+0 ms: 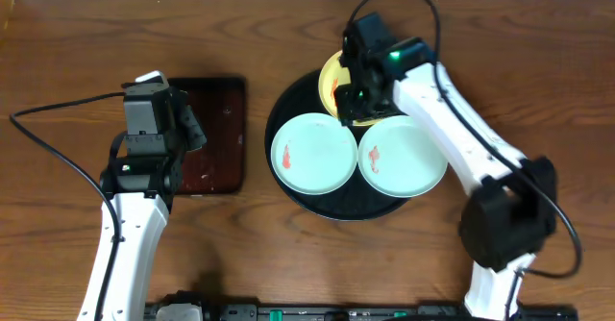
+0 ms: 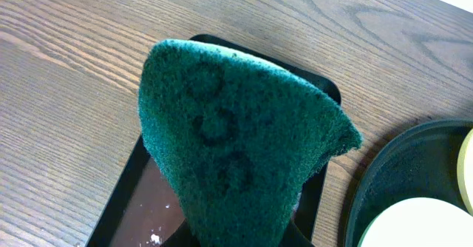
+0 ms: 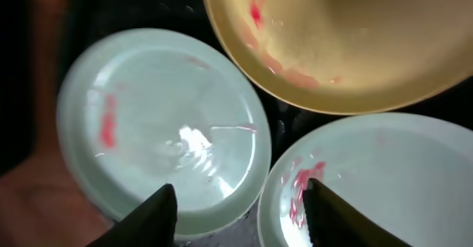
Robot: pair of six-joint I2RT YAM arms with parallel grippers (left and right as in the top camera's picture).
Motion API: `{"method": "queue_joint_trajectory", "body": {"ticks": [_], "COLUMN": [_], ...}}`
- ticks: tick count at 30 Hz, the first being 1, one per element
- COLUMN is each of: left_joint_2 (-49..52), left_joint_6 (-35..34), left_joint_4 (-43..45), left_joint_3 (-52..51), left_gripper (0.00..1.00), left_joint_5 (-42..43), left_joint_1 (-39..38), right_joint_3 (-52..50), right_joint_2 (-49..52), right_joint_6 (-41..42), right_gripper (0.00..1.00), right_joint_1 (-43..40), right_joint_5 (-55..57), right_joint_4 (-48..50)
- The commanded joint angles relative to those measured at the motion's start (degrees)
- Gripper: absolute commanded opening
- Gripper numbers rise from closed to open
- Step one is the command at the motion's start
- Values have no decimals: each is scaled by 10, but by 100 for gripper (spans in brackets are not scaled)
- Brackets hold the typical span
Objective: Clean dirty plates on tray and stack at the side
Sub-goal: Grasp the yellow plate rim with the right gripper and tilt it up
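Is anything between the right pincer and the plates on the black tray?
Nothing visible does. The right pincer is open above the tray; its wrist view shows the yellow plate, the left mint plate and the right mint plate unobstructed.

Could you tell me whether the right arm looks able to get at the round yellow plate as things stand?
Probably yes: the right gripper hangs open just above the round yellow plate on the round black tray, with nothing between them; the two pale mint-blue plates only crowd its near edge.
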Motion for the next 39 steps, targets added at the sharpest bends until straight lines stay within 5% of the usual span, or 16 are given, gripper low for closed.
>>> {"method": "queue_joint_trajectory", "body": {"ticks": [1,11,29,39], "left_joint_2": [-1,-1,-1,-1], "left_joint_6": [-3,-3,-3,-3], "left_joint_4": [1,1,1,3], "left_joint_3": [5,5,5,5], "left_gripper": [7,8,8,8], "left_joint_5": [1,1,1,1], "left_joint_1": [2,2,2,2], "right_joint_3": [6,6,5,5], "right_joint_2": [30,86,129,137], "right_joint_6": [-22,-60,-71,-71], "right_gripper": [50,32,26,10], "right_joint_1": [10,11,10,11], "right_joint_5": [14,14,16,16], "right_joint_4": [4,4,24,26]}}
